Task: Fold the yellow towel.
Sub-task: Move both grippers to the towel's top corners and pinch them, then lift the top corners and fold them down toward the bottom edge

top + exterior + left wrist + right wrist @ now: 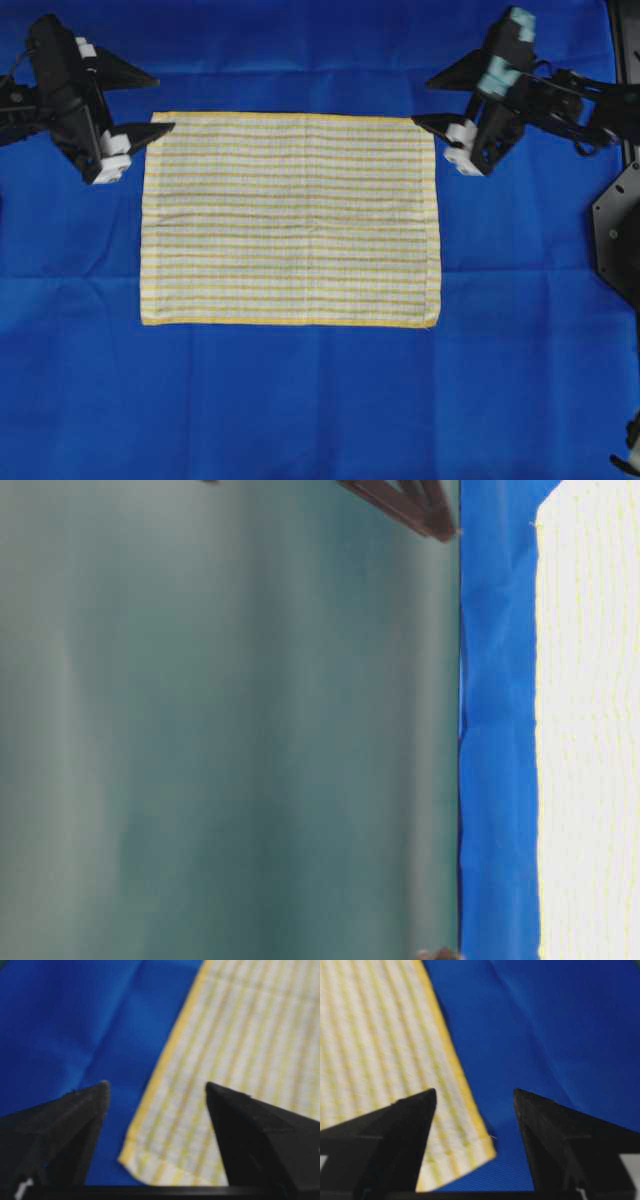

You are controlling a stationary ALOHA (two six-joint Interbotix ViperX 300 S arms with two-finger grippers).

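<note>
- Your yellow towel [290,220] is lying flat and unfolded on the middle of the blue sheet [300,400].
- Your left gripper [135,100] is sitting at the towel's top-left corner, jaws spread wide, gripping nothing.
- Your right gripper [440,98] is mirroring it at the towel's top-right corner, jaws likewise wide apart and empty.

No text, label, brand, number or sign can be read in any view. The table-level view is blurred and may hide small print, but nothing there looks like lettering.
</note>
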